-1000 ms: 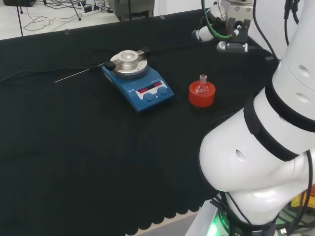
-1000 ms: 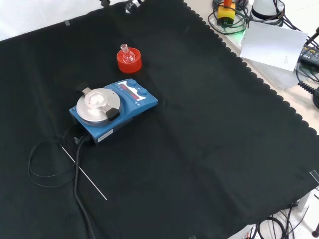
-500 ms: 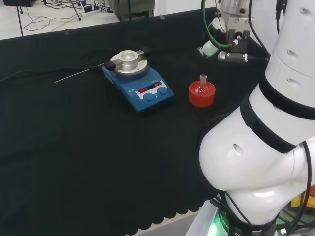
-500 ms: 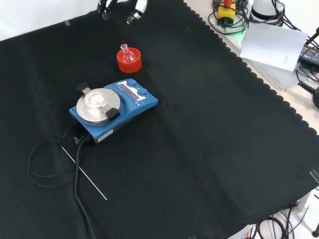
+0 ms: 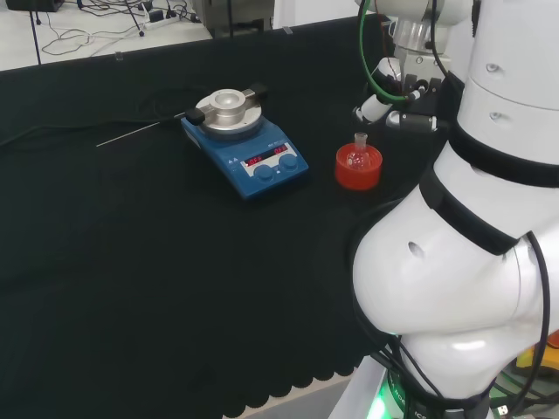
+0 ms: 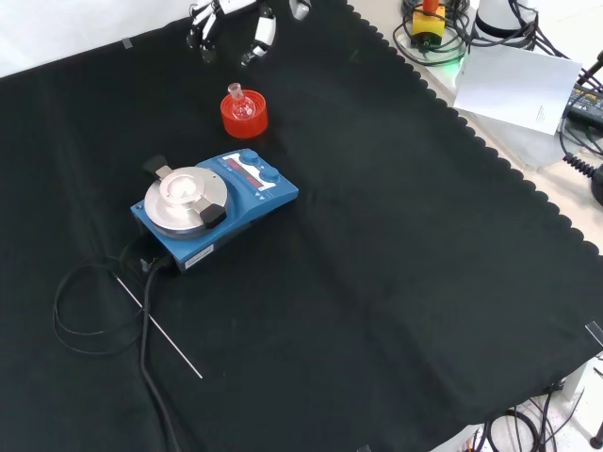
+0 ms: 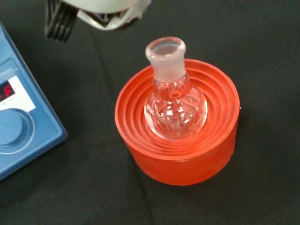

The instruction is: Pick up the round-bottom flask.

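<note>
While the round-bottom flask (image 7: 174,104) sits upright in its red ribbed stand (image 7: 179,122), neck up and bulb nested in the stand's stepped hollow, nothing touches it. It looks clear and empty of liquid (glints on the glass are all the wrist view shows inside). In the front view the stand rests on the black cloth of the table (image 6: 396,245), just beyond the blue hotplate stirrer (image 6: 215,207), whose round metal plate (image 6: 186,199) lies toward the near left and whose knobs and red display face the flask. The hand (image 6: 236,24) hangs above the cloth at the top of the front view, beyond the flask and apart from it; its fingers (image 6: 263,30) point downward, spread and relaxed, holding nothing. In the head view the hand (image 5: 393,105) sits just above and to the right of the flask (image 5: 357,154), with the arm's large white links further right. A thin metal rod (image 6: 158,327) and a black cable (image 6: 141,320) lie on the cloth near the stirrer's left end in the front view.
</note>
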`<action>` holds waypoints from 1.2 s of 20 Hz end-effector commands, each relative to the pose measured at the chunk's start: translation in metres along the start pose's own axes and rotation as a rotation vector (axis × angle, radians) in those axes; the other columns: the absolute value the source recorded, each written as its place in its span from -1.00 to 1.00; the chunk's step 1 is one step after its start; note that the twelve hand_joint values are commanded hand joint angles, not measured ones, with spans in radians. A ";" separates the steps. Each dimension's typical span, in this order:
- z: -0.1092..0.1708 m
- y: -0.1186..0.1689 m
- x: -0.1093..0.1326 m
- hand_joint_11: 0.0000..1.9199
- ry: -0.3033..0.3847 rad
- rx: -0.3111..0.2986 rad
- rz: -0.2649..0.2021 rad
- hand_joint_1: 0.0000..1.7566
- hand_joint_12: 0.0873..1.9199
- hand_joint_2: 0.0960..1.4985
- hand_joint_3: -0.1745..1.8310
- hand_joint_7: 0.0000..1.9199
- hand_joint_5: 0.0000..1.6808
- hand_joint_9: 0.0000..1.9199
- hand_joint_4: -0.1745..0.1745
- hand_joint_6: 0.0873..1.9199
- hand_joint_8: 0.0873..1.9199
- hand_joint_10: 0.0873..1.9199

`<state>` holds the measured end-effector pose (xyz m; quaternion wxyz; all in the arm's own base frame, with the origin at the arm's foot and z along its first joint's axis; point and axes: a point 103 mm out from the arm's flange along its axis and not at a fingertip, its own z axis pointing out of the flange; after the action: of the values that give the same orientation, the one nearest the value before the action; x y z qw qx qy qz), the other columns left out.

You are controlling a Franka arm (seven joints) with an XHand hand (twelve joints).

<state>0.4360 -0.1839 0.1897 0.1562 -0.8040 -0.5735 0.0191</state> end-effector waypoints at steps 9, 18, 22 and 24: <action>0.036 0.022 -0.019 -0.97 0.038 0.028 0.007 0.06 0.46 -0.25 -0.11 -0.79 -0.23 -0.57 -0.24 -0.48 -0.41 -0.37; 0.045 0.024 -0.019 -0.93 0.028 0.026 -0.035 0.06 0.47 -0.26 -0.10 -0.77 -0.24 -0.55 -0.27 -0.42 -0.40 -0.37; 0.047 0.024 -0.020 -0.91 0.028 0.027 -0.044 0.05 0.47 -0.26 -0.10 -0.76 -0.23 -0.53 -0.28 -0.41 -0.40 -0.37; 0.048 0.024 -0.021 -0.91 0.027 0.028 -0.045 0.05 0.47 -0.26 -0.10 -0.75 -0.22 -0.53 -0.28 -0.40 -0.40 -0.37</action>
<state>0.4413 -0.1990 0.1361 0.1751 -0.7897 -0.5879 0.0124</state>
